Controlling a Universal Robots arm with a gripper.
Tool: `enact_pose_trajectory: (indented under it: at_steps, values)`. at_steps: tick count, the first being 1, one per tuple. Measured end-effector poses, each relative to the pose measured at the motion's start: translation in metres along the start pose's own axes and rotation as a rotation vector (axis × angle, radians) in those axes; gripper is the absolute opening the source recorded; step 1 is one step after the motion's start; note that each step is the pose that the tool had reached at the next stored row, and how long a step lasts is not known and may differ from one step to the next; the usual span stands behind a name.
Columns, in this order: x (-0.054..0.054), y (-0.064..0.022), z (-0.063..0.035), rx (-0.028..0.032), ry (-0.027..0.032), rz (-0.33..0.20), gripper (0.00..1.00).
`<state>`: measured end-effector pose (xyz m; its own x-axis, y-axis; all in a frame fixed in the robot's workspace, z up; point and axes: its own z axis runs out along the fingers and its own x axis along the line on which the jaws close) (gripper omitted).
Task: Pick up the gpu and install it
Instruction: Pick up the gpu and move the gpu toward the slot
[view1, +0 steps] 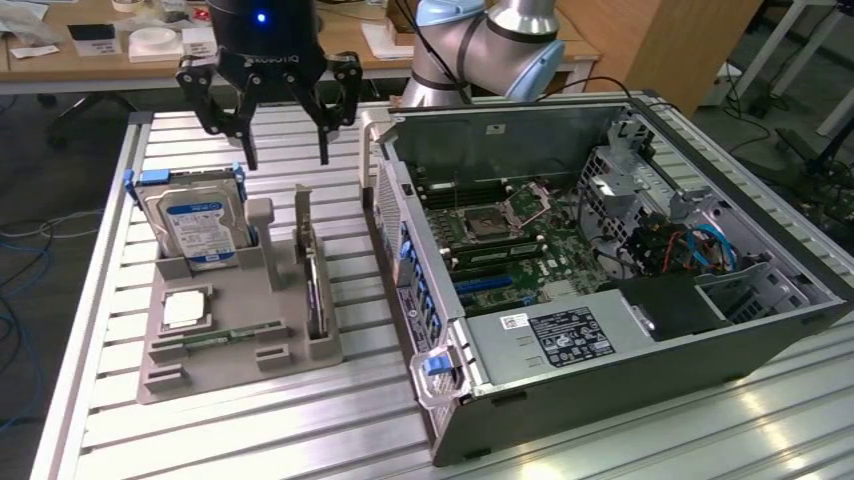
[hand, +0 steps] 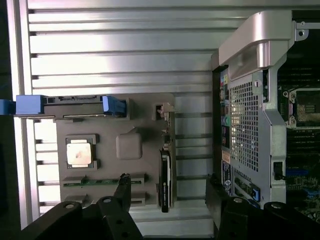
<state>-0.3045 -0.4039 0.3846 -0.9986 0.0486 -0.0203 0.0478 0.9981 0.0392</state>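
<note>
The gpu (view1: 312, 285) stands on its edge in a slot of the grey holder tray (view1: 220, 375), its pale metal bracket (view1: 302, 212) at the far end. My gripper (view1: 287, 160) hangs open above the tray, apart from the card, with nothing between its fingers. In the wrist view the gpu (hand: 165, 175) shows as a dark edge-on strip, and the open gripper (hand: 167, 182) hangs above it. The open computer case (view1: 601, 270) lies at the exterior view's right with its motherboard (view1: 514, 245) exposed.
The tray also carries a silver hard drive with a blue label (view1: 200, 225), a square processor (view1: 184, 308) and a narrow green memory stick (view1: 234, 335). The case's rear wall (hand: 250, 100) stands close beside the tray. The slatted metal table (view1: 267, 440) ends at the left edge.
</note>
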Motion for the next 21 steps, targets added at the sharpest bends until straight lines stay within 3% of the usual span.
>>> enact_pose_trajectory:
  at_steps: [11, 21]
  values:
    - [0.0, -0.002, 0.0025, 0.0137, -0.0018, -0.003, 0.71]
    - [0.0, -0.0023, 0.0107, 0.0141, -0.0017, -0.003, 0.71]
